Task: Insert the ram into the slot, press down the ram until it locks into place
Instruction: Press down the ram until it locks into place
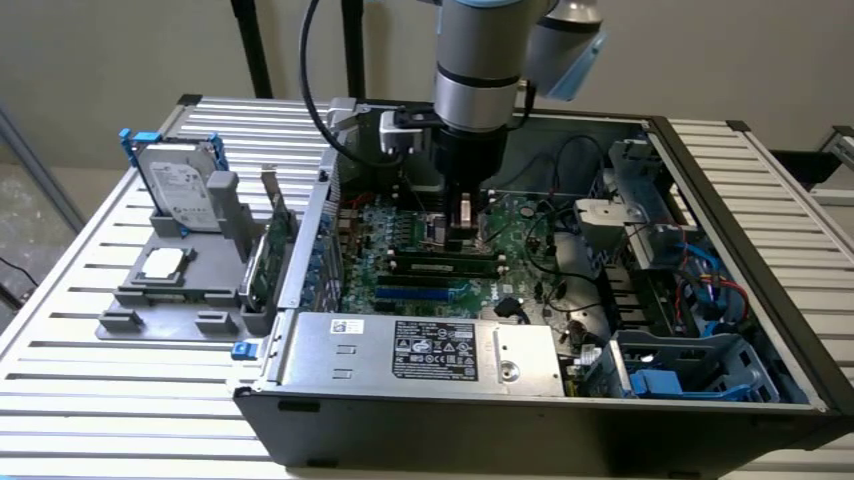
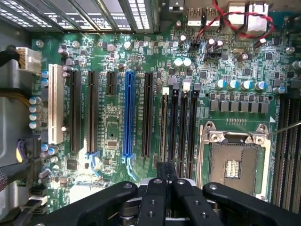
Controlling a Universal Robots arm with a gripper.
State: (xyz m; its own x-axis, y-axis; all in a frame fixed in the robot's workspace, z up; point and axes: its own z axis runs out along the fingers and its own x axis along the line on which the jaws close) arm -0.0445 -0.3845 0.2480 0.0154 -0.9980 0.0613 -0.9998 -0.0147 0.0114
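Jaws (image 2: 165, 188) closed above black slot (image 2: 173, 132); green ram (image 1: 447, 268) seated among sockets.

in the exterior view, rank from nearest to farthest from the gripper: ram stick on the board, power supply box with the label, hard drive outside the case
1. The ram, on the motherboard just below the gripper.
2. The power supply, along the case's front edge.
3. The hard drive, standing outside the case at the exterior view's left.
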